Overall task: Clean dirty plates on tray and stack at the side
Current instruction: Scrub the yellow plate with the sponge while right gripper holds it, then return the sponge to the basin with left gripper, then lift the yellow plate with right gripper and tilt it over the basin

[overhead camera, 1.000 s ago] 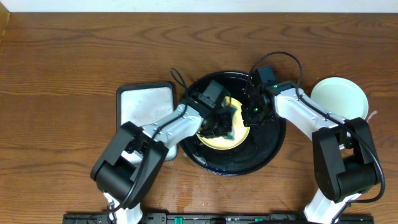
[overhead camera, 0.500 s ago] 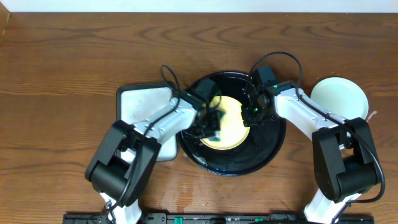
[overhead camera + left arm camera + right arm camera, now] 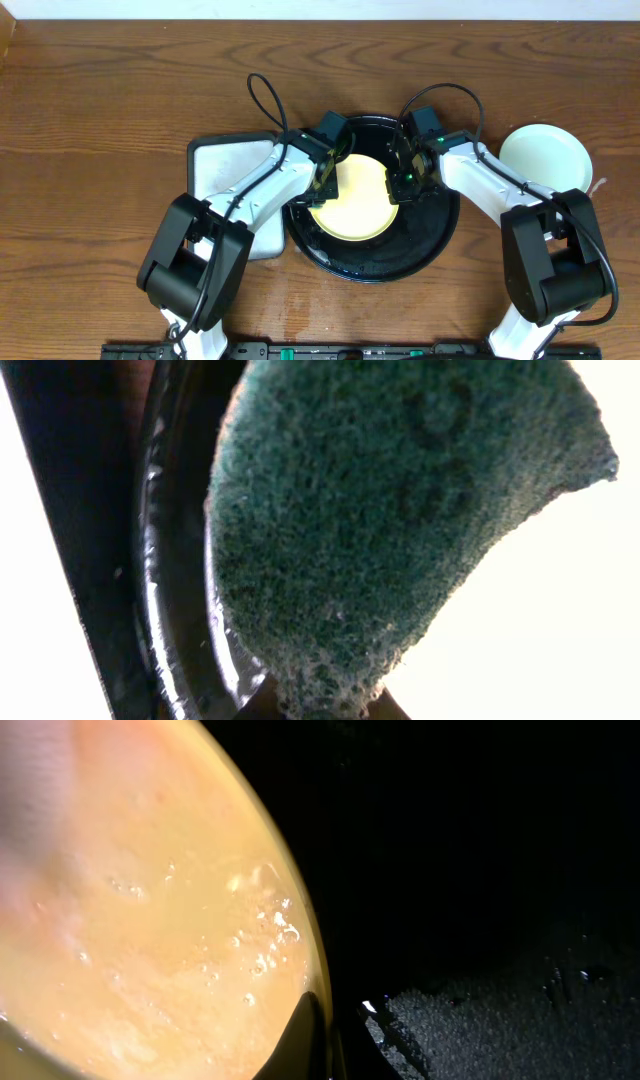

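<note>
A yellow plate lies wet inside the large black dish. My left gripper is shut on a green scouring sponge, which rests at the plate's left rim. In the left wrist view the sponge fills most of the frame, with the dish's rim to its left and the yellow plate glaring bright at the right. My right gripper is shut on the plate's right rim; one dark finger lies on the soapy yellow plate. A mint-green plate sits on the table at the far right.
A white square tray lies left of the black dish, partly under my left arm. Both arms reach in from the near edge and meet over the dish. Bare wooden table lies all around.
My left gripper has dragged the sponge across the yellow plate from its right of centre to its far left rim. The right gripper has kept its hold on the rim.
</note>
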Robot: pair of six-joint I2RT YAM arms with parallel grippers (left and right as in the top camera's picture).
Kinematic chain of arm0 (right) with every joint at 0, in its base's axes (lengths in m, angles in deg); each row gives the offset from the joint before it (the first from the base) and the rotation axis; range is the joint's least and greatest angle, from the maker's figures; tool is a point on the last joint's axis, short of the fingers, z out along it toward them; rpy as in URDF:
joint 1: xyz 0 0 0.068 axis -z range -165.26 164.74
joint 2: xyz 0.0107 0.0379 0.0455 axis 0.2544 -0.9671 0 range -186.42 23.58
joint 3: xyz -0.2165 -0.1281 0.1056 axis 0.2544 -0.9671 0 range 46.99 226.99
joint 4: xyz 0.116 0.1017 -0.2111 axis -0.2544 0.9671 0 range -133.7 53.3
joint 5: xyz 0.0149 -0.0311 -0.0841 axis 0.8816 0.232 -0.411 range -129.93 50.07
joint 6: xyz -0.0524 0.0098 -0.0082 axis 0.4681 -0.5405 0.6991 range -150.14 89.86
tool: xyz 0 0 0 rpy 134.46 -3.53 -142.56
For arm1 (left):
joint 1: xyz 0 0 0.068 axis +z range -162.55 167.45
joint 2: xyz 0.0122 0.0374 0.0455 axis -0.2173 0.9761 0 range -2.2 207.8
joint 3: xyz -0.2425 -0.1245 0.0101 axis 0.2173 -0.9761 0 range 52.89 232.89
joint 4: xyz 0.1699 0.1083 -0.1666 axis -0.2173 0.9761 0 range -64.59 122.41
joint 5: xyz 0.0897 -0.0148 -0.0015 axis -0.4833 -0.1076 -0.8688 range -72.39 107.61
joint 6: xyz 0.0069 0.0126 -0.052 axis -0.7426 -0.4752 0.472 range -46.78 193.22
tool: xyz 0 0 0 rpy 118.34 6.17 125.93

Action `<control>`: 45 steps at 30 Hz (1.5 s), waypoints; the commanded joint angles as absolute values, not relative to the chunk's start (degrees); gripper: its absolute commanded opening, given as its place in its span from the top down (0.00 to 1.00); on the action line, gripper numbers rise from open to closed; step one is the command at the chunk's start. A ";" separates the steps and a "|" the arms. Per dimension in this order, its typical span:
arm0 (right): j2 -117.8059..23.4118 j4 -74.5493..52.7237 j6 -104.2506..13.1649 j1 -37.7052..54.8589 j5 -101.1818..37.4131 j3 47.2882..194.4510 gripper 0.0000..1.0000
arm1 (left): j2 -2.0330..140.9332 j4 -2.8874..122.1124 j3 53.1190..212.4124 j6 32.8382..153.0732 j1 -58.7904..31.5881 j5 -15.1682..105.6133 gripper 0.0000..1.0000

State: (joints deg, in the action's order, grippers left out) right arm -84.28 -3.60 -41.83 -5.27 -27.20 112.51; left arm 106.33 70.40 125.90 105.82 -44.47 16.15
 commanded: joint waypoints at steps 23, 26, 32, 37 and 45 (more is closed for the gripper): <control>-85.37 -3.06 -41.22 -4.96 -31.11 111.92 0.99 | 83.76 80.21 113.53 100.62 -19.58 16.11 0.85; -85.13 -2.99 -41.19 -4.96 -31.11 111.92 0.99 | 83.76 77.92 111.50 99.76 -18.40 16.11 0.73; -81.76 -2.97 -40.73 -4.96 -31.06 112.12 0.99 | 81.79 78.07 114.25 94.50 -16.91 21.86 0.51; -75.86 -2.73 -40.73 -4.96 -31.09 113.30 0.99 | 75.84 80.23 117.20 93.80 -15.97 26.21 0.31; -68.37 -2.75 -40.78 -6.45 -32.38 117.97 0.99 | 60.04 82.33 117.75 93.80 -15.99 26.16 0.27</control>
State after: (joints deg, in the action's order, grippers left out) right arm -70.49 -2.60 -41.41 -5.29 -31.44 114.63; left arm 65.07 81.92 116.53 94.78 -16.34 25.38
